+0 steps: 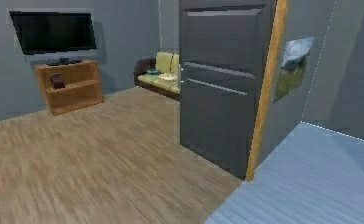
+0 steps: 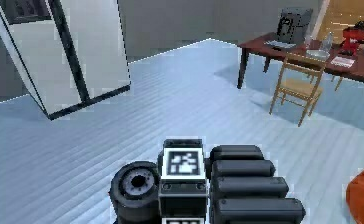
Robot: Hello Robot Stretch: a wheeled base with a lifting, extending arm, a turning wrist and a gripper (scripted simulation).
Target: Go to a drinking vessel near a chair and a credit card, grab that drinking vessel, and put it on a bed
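Forward view, from its left: a dark television [image 1: 52,32] hangs above a wooden shelf unit [image 1: 70,85], then a sofa [image 1: 158,73] with yellow cushions, a dark grey door [image 1: 225,85] and a framed picture [image 1: 293,68].

Arm side view, from its left: a white fridge [image 2: 60,50] stands on pale plank floor [image 2: 190,95]. At the bottom edge the arm [image 2: 240,185] is a short stack of dark blocks lying low. A white marked square [image 2: 185,163] sits at its left end, and the gripper [image 2: 138,190] is a dark round body beside that. Its fingers cannot be made out, so whether it holds anything cannot be told. At the right, well apart from the arm, a dark table [image 2: 262,44] has a wooden chair [image 2: 298,88] against it. A small pale blob [image 2: 315,43] stands on the tabletop behind the chair, too small to name as the drinking vessel.
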